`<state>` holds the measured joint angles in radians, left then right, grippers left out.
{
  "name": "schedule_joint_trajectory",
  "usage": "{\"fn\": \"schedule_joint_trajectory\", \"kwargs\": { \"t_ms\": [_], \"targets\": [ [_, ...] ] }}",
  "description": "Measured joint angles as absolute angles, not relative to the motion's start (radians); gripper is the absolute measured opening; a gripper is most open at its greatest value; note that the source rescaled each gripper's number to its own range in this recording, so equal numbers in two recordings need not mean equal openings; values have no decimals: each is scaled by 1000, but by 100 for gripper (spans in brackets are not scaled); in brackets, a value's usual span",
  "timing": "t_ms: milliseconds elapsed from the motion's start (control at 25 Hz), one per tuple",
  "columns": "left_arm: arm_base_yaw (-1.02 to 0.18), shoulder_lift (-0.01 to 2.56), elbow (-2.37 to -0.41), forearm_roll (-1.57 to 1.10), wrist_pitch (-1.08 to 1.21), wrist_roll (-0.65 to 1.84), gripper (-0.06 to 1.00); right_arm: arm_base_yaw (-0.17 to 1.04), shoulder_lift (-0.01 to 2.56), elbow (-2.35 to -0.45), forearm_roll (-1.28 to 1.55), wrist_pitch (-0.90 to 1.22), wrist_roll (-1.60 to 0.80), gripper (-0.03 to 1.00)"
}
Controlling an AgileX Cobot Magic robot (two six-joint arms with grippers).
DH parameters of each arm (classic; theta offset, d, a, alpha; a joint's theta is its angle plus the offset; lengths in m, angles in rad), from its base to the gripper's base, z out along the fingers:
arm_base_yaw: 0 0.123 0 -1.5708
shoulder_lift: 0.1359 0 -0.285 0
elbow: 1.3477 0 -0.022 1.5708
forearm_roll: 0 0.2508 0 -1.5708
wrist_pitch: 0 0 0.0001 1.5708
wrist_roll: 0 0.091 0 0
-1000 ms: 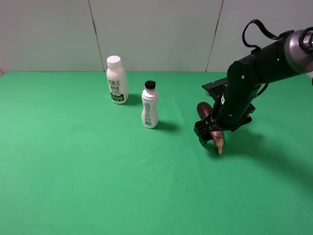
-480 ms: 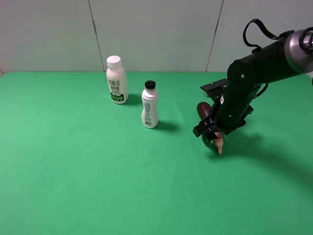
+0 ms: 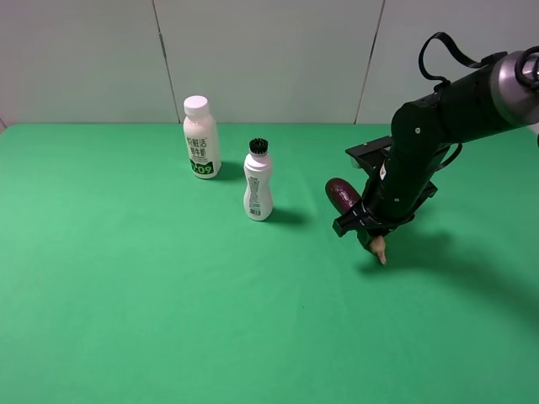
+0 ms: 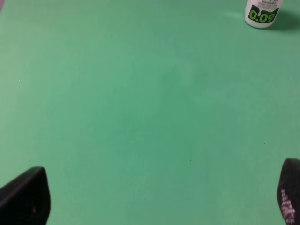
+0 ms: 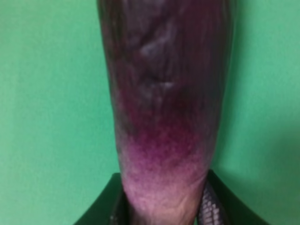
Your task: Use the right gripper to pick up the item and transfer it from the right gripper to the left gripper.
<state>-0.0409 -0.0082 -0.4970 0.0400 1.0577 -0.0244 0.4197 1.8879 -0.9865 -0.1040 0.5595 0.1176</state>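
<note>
The dark-purple eggplant point(image 3: 344, 194) is held by my right gripper point(image 3: 364, 227) at the right of the green table. Its round end points up and left, and its pale tan stem tip point(image 3: 380, 250) hangs low, just above or on the cloth. In the right wrist view the eggplant point(image 5: 164, 93) fills the frame, with the black fingers point(image 5: 213, 206) closed on its paler end. My left gripper point(image 4: 154, 206) does not show in the exterior view. In its wrist view only two fingertips point(image 4: 26, 194) show, set wide apart over bare green cloth, holding nothing.
A white bottle with a green label point(image 3: 201, 138) stands at the back, and shows in the left wrist view point(image 4: 262, 10). A smaller white bottle with a black cap point(image 3: 258, 181) stands to the right of it, left of the eggplant. A green cloth point(image 3: 168, 295) covers the table.
My right gripper has stayed in about the same place. The eggplant's round end has swung up and left. The bottles have not moved.
</note>
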Motion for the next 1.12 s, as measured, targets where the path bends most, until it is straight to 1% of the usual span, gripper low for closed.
{"fn": "schedule_joint_trajectory", "kwargs": {
  "t_ms": [200, 440, 680, 800, 1120],
  "targets": [
    [-41, -8, -497, 40, 1058, -24, 93, 420, 1849, -1034, -101, 679, 118, 1],
    [-41, -8, -497, 40, 1058, -24, 93, 420, 1722, -1115, -95, 830, 105, 1],
    [-41, -8, -497, 40, 1058, -24, 93, 427, 1597, -1132, -63, 946, 57, 1],
    [-41, -8, -497, 40, 1058, -24, 93, 462, 1540, -1135, -62, 989, 35, 1],
    [-41, -8, -497, 40, 1058, -24, 93, 614, 1435, -1137, -59, 1100, 14, 1]
  ]
}}
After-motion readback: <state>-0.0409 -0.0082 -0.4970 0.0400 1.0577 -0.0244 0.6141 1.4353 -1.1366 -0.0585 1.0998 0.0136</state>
